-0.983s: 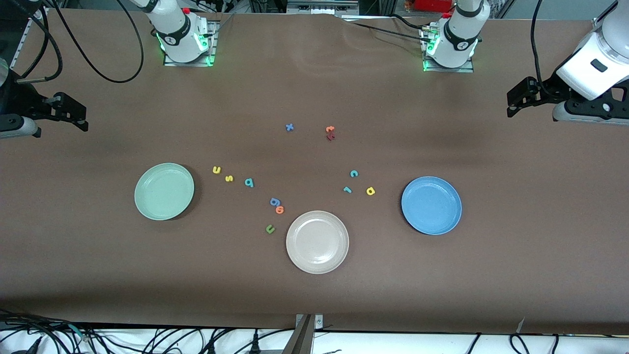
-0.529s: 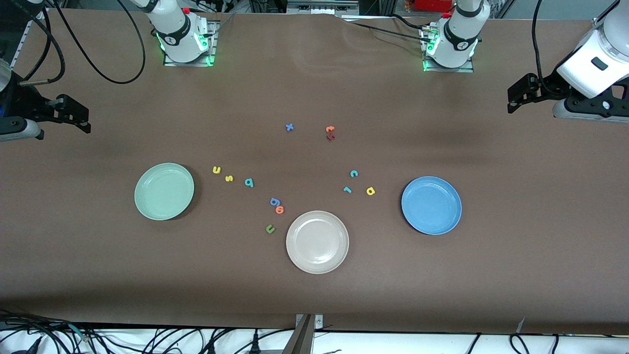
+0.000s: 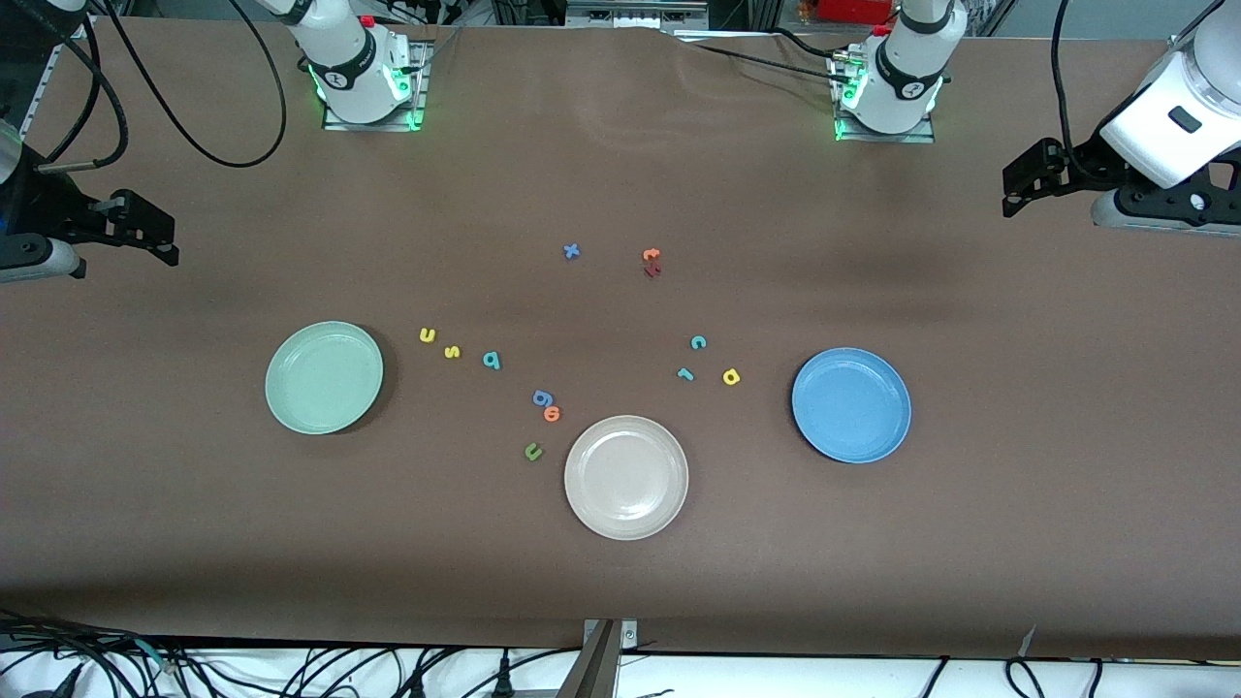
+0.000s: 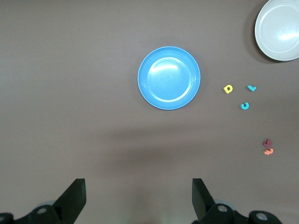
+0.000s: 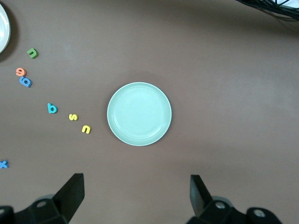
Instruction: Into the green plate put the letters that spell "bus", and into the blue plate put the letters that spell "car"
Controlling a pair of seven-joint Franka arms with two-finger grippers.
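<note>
Altogether three plates [image 3: 626, 477], twelve foam letters [image 3: 493, 361] — both pincers wide.

Open bench [image 3: 194, 504] lies all round the green plate [image 3: 324, 377] and blue plate [image 3: 851, 405]; only the beige plate [image 3: 626, 477] and scattered spare letters crowd the middle

Left arm: bent, raised over the tabletop at its own end, waiting.
Left hand [image 4: 138, 200]: up in the air, fingers spread wide, holding nothing.
Right arm: bent, raised over the tabletop at its own end.
Right hand [image 5: 135, 198]: up in the air, fingers spread wide, holding nothing.
</note>
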